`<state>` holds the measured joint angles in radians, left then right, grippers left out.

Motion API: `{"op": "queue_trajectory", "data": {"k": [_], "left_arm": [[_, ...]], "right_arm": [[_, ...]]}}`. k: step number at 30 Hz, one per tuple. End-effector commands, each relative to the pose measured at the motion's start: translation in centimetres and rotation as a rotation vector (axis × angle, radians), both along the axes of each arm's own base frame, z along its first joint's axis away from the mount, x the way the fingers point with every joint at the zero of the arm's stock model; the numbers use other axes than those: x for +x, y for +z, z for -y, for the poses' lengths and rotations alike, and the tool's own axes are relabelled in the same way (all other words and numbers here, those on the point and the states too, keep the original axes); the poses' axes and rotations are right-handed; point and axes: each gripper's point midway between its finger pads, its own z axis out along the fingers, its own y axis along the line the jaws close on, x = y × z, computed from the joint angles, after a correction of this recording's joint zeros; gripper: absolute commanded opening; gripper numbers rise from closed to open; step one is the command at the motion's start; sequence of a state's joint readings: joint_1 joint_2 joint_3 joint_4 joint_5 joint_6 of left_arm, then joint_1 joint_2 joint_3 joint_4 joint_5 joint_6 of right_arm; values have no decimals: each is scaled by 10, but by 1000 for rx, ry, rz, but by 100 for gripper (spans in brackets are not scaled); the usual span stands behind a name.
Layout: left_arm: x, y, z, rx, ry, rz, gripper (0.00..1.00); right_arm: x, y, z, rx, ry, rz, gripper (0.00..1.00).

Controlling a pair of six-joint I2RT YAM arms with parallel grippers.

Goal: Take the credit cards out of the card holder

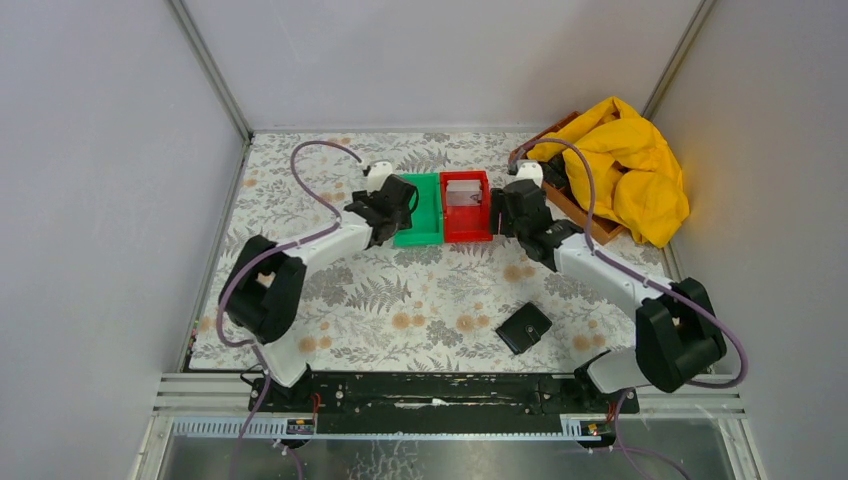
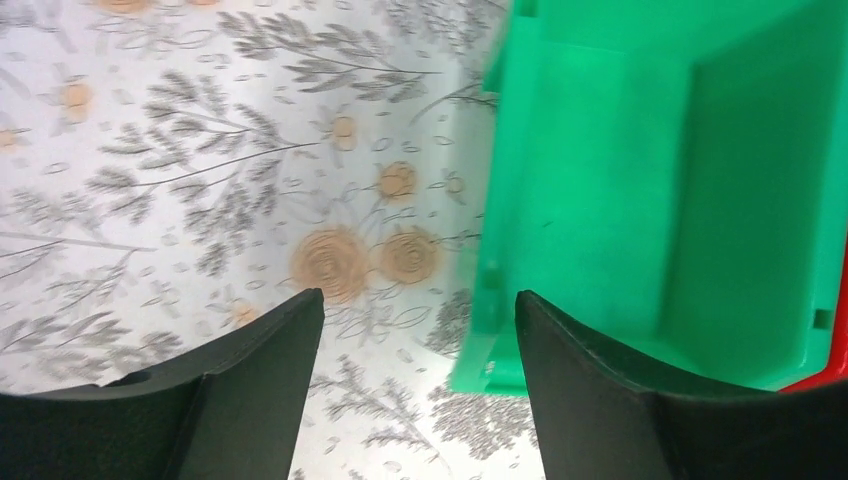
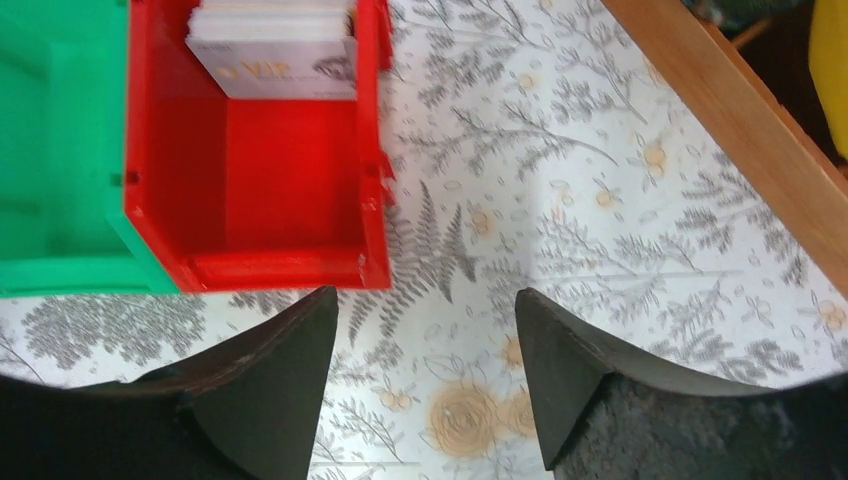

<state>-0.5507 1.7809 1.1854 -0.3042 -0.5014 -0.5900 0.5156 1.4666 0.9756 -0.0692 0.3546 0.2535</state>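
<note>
Jaws spread wide and holding nothing on both; left gripper (image 2: 420, 300) hangs over the green bin (image 2: 640, 180) edge, right gripper (image 3: 425, 295) just beside the red bin (image 3: 160, 180). The credit cards (image 3: 275, 45) sit stacked in the red bin; the card holder (image 1: 524, 327) lies on the table (image 1: 430, 300) well apart from both.

Blk card holder (image 1: 524, 327), red bin (image 1: 467, 233), green bin (image 1: 428, 207), floral tbl (image 1: 420, 300), yellow cloth (image 1: 632, 165)

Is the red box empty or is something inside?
Not empty. The red bin holds a stack of credit cards at its far end.
</note>
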Motion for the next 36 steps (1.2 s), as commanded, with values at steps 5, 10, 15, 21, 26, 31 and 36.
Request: {"op": "queue_trajectory", "data": {"k": [5,10,15,21,26,31,36], "left_arm": [[-52,52,-18,-9,63,170,76],[-109,62,39,-105,-106,223,71],[-129,55,50,-97,-135,186,71],[-189,55,135,-199,-432,171,71],[-246,39,221,-191,-684,148,72],[-271,23,267,-140,-775,98,94],[-286,29,294,-219,-865,79,100]], "right_arm": [[-66,-10,59,219,-319,91,58],[-114,-26,74,485,-390,170,49],[-140,-29,85,563,-378,223,49],[-162,-22,117,508,-481,238,47],[-171,-1,128,542,-508,288,49],[-182,17,136,577,-508,335,53],[-188,25,135,596,-489,331,55]]}}
